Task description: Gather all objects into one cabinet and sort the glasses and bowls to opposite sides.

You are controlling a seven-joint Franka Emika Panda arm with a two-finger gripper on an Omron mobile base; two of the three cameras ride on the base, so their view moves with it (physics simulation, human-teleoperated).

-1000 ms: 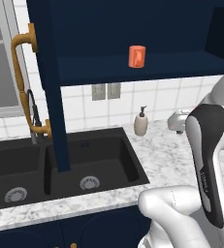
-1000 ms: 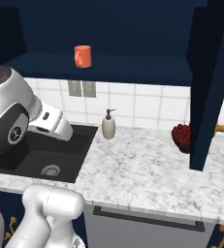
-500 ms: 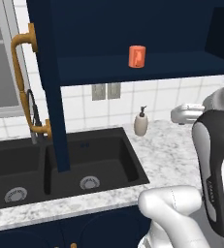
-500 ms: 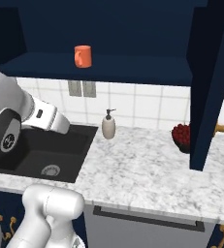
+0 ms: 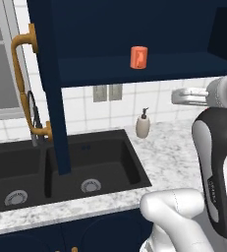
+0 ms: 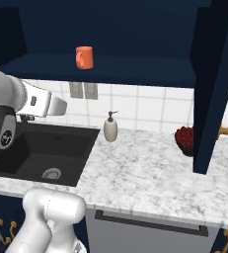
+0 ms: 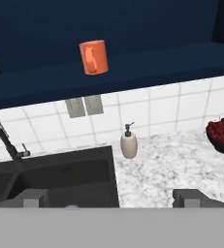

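Looking along my end effector (image 7: pixel 113 197), I saw its jaws spread wide and empty. One orange-red cylindrical cup (image 7: pixel 93 57) already stood on the dark navy wall cabinet's shelf (image 7: pixel 147 65), upper centre; I judged the remaining gathering and sorting undone.

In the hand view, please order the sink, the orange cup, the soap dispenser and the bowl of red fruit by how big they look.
1. sink, largest by far.
2. orange cup.
3. soap dispenser, close to the cup; ranking unsure.
Bowl of red fruit: cut by the picture edge, so unranked.
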